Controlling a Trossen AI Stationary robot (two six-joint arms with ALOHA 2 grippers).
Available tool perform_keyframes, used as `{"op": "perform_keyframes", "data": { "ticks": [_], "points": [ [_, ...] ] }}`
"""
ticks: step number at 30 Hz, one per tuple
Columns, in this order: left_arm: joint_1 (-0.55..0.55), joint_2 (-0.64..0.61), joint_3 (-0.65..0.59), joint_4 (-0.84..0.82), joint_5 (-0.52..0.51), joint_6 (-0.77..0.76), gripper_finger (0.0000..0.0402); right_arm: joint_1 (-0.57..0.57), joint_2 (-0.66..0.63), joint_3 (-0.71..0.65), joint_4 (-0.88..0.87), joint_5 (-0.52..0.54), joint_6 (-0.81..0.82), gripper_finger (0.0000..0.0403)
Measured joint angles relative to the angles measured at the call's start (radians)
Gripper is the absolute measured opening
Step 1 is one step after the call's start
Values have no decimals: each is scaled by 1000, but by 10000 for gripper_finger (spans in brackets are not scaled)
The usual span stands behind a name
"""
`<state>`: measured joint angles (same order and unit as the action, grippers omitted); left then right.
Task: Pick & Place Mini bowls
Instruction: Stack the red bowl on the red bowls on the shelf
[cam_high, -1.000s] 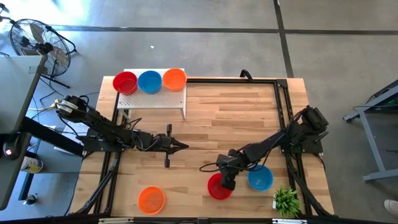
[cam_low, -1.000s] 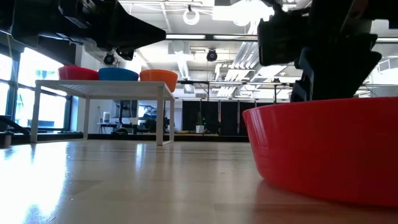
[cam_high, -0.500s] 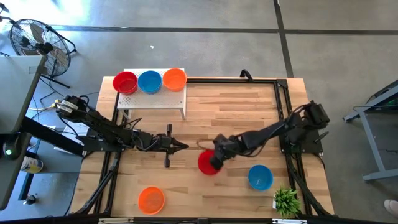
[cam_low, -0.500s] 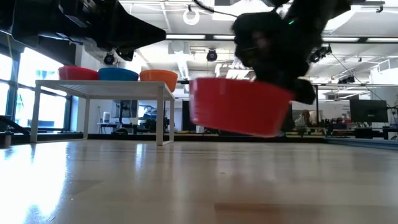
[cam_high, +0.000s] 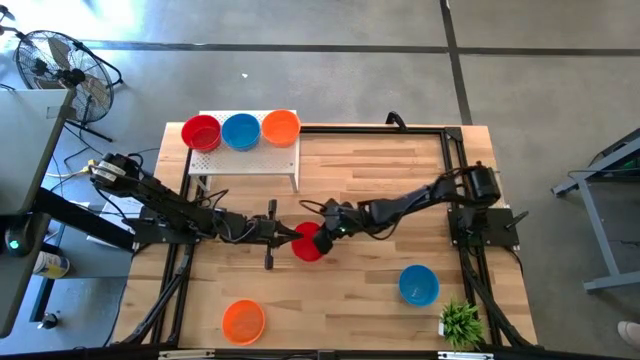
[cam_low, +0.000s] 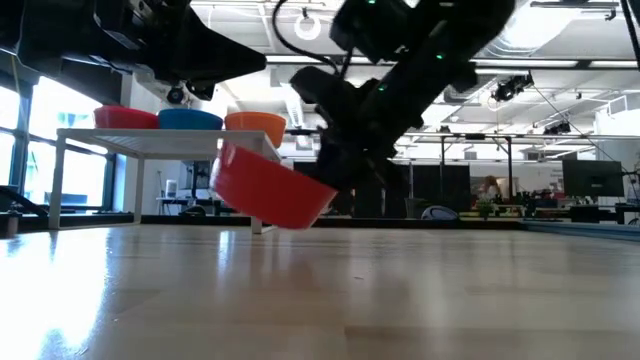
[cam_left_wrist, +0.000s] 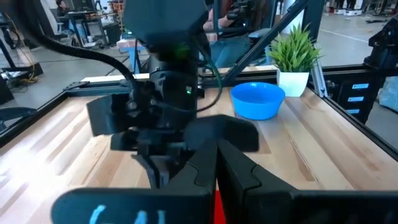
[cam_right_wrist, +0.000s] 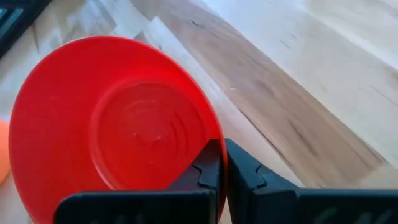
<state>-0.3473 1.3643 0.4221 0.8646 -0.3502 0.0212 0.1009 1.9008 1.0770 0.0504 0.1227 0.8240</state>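
A red mini bowl (cam_high: 306, 244) hangs tilted above the middle of the table, and my right gripper (cam_high: 320, 238) is shut on it. In the low view the red bowl (cam_low: 268, 188) is clear of the wood. My left gripper (cam_high: 296, 236) reaches in level from the left, shut, its tip just left of the bowl and higher than it. Three more bowls, red (cam_high: 201, 132), blue (cam_high: 241, 131) and orange (cam_high: 281, 127), sit on the white stand (cam_high: 250, 163) at the far left. A blue bowl (cam_high: 418, 285) and an orange bowl (cam_high: 243, 320) rest on the table near the front. My right gripper pinches the red bowl's rim (cam_right_wrist: 213, 144) on the side nearest the arm, one finger (cam_right_wrist: 205, 169) inside the bowl and the other outside. The fingers slant down from the table's right. The bowl is lifted clear and tilted, its far rim highest (cam_low: 225, 195).
A small potted plant (cam_high: 460, 322) stands at the near right corner. A black frame (cam_high: 455, 170) runs along the table's edges. The white stand's legs (cam_low: 262, 190) rise behind the carried bowl. Bare wood lies between the two bowls at the front.
My right gripper has raised the red bowl off the table by the near right and carried it toward the far left, up to my left gripper's tip. The wrist has tipped and rolled, so the bowl that sat flat now hangs tilted.
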Motion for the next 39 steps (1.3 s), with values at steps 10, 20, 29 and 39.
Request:
{"op": "perform_keyframes", "data": {
  "ticks": [10,20,29,39],
  "points": [
    [0,0,0,0,-8,5,0,-3,126,188,-135,14,-150,13],
    [0,0,0,-8,-11,7,0,-2,114,190,-144,41,-253,82],
    [0,0,0,-30,-13,-6,0,11,-124,48,-101,150,-537,40],
    [0,0,66,-276,-59,-73,1,-63,-422,-420,363,101,-648,10]
  ]
}}
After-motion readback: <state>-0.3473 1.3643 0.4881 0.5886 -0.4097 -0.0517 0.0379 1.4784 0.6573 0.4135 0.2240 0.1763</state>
